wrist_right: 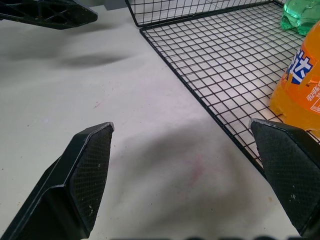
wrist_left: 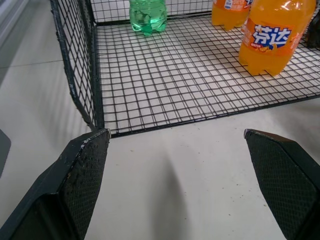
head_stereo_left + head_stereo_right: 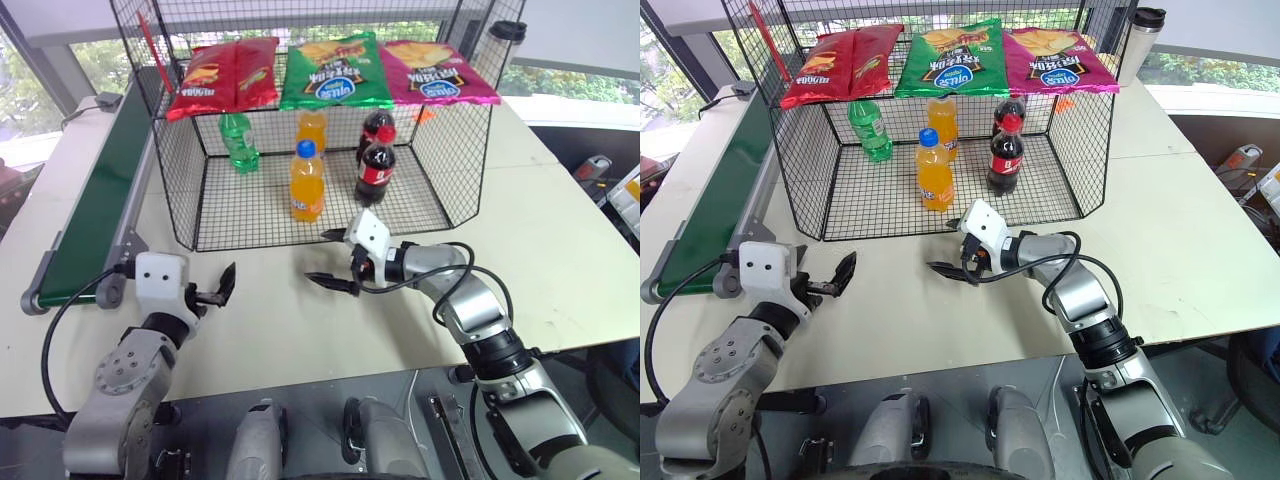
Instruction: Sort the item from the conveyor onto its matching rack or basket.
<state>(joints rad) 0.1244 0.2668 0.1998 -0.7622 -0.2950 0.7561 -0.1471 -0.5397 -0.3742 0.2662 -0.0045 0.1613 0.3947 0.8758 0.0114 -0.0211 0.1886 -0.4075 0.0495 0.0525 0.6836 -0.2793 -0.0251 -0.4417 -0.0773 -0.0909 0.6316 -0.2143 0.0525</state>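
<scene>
Green soda bottle (image 3: 238,143) stands inside the black wire basket (image 3: 175,165), back-left corner, about eleven o'clock from the orange bottle (image 3: 306,182). Its cap reads greenish from my head view; colour uncertain. Conveyor (image 3: 95,200) at nine o'clock of the basket, belt bare where I can see it. Judgement: the sort looks finished or between items; next move is waiting for another item and keeping clear of the mesh. My left end effector (image 3: 212,290) and right end effector (image 3: 335,262) hover over the tabletop (image 3: 560,260), both spread wide, empty, touching nothing.
</scene>
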